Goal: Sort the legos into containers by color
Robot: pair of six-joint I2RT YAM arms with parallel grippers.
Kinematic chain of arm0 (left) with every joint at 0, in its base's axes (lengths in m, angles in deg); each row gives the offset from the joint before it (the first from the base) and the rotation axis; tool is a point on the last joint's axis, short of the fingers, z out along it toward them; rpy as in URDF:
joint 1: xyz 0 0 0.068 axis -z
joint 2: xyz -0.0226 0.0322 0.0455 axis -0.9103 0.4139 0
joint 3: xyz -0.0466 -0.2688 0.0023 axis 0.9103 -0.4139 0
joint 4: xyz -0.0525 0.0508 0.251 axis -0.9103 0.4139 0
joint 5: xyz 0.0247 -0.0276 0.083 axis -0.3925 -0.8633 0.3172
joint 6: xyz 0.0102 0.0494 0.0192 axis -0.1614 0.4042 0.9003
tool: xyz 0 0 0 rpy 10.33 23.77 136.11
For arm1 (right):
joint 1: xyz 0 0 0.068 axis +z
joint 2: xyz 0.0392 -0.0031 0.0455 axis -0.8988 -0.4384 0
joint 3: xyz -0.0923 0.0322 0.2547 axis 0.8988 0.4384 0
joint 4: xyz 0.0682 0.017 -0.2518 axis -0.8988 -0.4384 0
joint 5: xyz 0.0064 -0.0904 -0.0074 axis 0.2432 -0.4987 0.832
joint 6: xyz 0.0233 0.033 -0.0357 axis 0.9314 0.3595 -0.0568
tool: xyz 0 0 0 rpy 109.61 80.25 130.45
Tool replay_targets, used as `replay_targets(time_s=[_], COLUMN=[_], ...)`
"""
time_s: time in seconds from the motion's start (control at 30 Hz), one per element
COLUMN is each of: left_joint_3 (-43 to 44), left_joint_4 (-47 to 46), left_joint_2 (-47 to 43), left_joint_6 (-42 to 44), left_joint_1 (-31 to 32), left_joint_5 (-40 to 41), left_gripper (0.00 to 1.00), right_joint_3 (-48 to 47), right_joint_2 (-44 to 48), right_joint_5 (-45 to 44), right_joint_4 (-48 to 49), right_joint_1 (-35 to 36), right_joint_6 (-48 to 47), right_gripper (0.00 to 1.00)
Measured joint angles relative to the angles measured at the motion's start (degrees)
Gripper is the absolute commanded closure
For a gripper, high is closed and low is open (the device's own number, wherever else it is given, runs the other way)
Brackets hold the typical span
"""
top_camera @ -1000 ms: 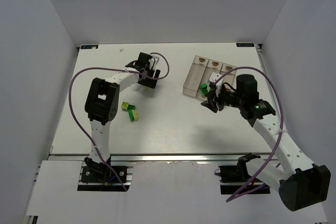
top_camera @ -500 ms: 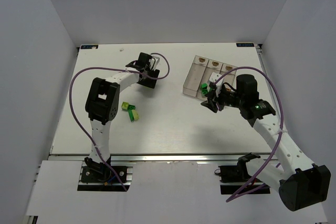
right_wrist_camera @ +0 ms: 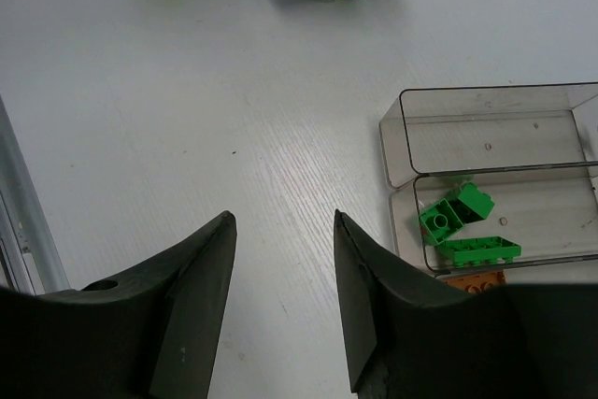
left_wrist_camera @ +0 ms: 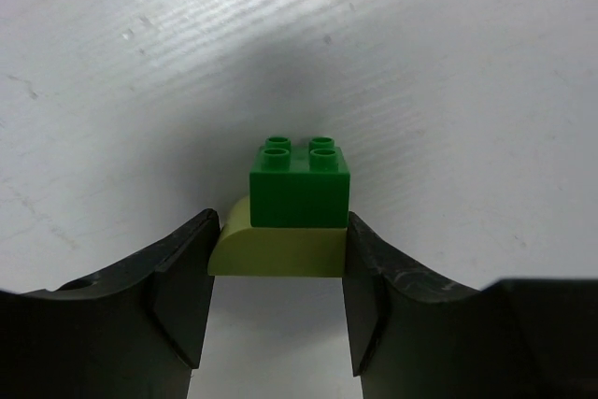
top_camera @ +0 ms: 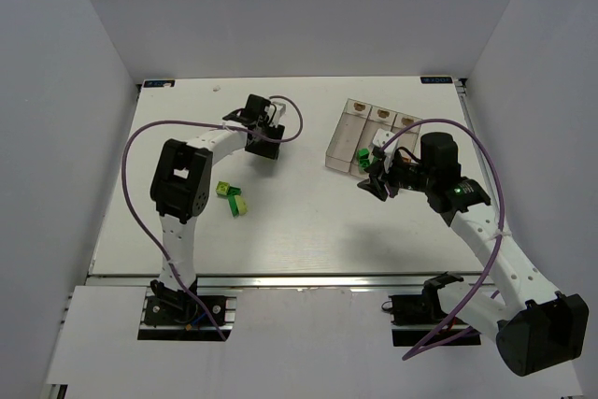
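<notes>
Where my left gripper (left_wrist_camera: 282, 229) stood: low over the white table (left_wrist_camera: 439, 53), out on its left half and well apart from the containers.
Left jaws: narrow, one finger (left_wrist_camera: 182, 287) at each flank of a small two-piece stack. I could not tell whether the pads pressed the yellow-green piece or lay just beside it.
Stack between my left fingers: a yellow-green brick (left_wrist_camera: 276, 251) with a rounded left shoulder sat on the table. A dark green four-stud brick (left_wrist_camera: 300, 184) lay beside it, joined to it, toward its right end.
Right gripper (right_wrist_camera: 282, 221): hung above bare table just beside the near end of the containers, jaws apart with nothing between them.
Containers (right_wrist_camera: 495, 90): three clear bins joined side by side, lying slanted on the right half of the table. From above, a tan mark showed at the far end of each.
Middle bin: held the green legos (right_wrist_camera: 456, 210), two chunky pieces touching each other, with a long flat plate (right_wrist_camera: 481, 249) just beside them.
Bin next to it: an orange piece (right_wrist_camera: 472, 279) showed at the edge of my right finger, mostly hidden, so I could not tell its shape.
Loose legos (top_camera: 231, 197): two dark green and two yellow-green, touching each other on the left half of the table. They lay beside my left arm, nearer its base than the gripper was, and well apart from the containers.
</notes>
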Motion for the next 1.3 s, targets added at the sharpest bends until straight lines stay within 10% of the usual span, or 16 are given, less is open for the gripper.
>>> replay_targets(time_s=[0.17,0.23,0.77,1.3], left_joint_3=[-4.0,-7.1,-24.8,-34.8], left_joint_4=[-0.3,-1.3,-13.7,-21.3], left_joint_2=[-4.3,-8.0,-33.2,-47.0], left_joint_6=[-2.0,-3.4,-4.4,5.2], left_joint_1=[1.0,1.8,20.9,25.6], left_joint_5=[-3.7,-6.2,-17.2,-16.9], left_gripper=[0.80,0.81,0.82,0.93], right_joint_3=[0.0,0.0,-2.0,5.5], right_joint_2=[0.0,0.0,-1.5,-0.2], right_joint_5=[-0.2,-0.2,-0.4,9.5], right_joint_4=[0.5,1.4,8.9,16.8], right_joint_1=[0.0,0.0,0.0,-2.2], right_joint_6=[2.4,4.9,30.2,50.3], right_gripper=[0.41,0.11,0.29,0.27])
